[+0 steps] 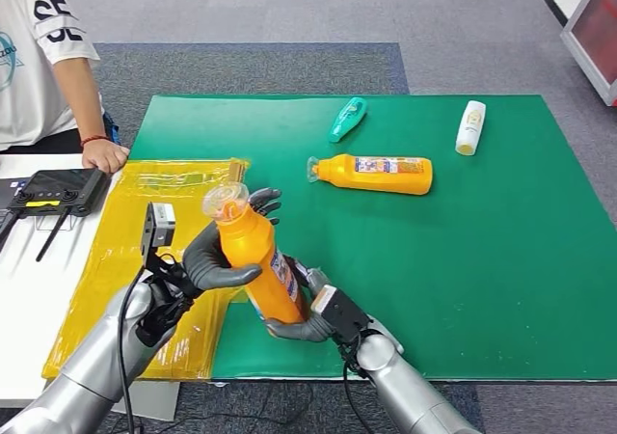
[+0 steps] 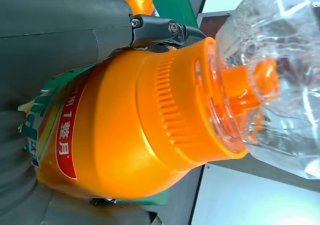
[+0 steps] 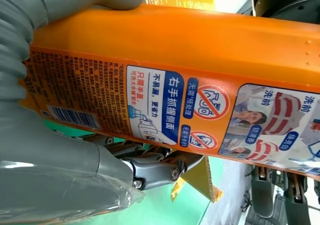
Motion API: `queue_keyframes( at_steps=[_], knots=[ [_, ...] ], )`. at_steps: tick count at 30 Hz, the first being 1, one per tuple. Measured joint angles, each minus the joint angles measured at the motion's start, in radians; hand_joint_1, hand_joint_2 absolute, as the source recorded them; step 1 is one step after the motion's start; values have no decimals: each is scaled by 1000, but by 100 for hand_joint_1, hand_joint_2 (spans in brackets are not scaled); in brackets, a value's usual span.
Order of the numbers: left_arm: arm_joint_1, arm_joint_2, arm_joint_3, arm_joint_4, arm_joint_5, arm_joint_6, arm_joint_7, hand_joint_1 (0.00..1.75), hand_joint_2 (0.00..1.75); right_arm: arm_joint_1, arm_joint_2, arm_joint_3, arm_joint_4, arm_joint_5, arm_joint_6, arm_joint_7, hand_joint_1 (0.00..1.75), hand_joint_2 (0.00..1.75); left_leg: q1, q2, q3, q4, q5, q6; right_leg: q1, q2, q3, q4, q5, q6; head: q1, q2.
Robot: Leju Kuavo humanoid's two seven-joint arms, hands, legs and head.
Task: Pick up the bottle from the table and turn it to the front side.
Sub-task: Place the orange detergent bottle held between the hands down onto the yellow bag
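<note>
An orange bottle (image 1: 260, 260) with a clear cap is lifted off the table, tilted with its cap up and toward the left. My left hand (image 1: 218, 257) grips its upper body just below the cap. My right hand (image 1: 309, 309) holds its lower end from underneath. The left wrist view has the orange bottle (image 2: 124, 130) close up, with the clear cap (image 2: 279, 80) and my left hand (image 2: 64, 30) around it. In the right wrist view the bottle's back label (image 3: 196, 110) with a barcode faces the camera, and my right hand (image 3: 49, 160) wraps the base.
A second orange bottle (image 1: 378, 174) lies on the green mat (image 1: 502, 260), with a teal bottle (image 1: 347, 119) and a white bottle (image 1: 470, 126) farther back. A yellow sheet (image 1: 123, 241) covers the left. A person's hand (image 1: 105, 153) rests by a black controller (image 1: 58, 191).
</note>
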Motion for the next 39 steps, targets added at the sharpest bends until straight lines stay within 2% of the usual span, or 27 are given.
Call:
queue_keyframes(
  at_steps=[21,23,25,26,27,39],
  knots=[
    [1,0,2,1,9,-3,-1,175,175,-2,0,14,4,5,-6,1,172,175,0,0,0,0,0,0,0,0,0,0,0,0,0,0],
    [2,0,3,1,10,-2,-1,175,175,-2,0,14,3,5,-7,1,102,175,0,0,0,0,0,0,0,0,0,0,0,0,0,0],
    [2,0,3,1,10,-1,-1,175,175,-2,0,14,2,4,-8,2,17,175,0,0,0,0,0,0,0,0,0,0,0,0,0,0],
    [2,0,4,1,11,0,-1,175,175,-2,0,14,0,4,-9,2,5,175,0,0,0,0,0,0,0,0,0,0,0,0,0,0],
    [4,1,4,1,11,1,-1,175,175,-3,0,14,-2,3,-11,2,0,175,0,0,0,0,0,0,0,0,0,0,0,0,0,0],
    [17,11,7,5,12,6,0,175,175,-12,0,11,-22,0,-18,2,0,175,0,0,0,0,0,0,0,0,0,0,0,0,0,0]
  ],
)
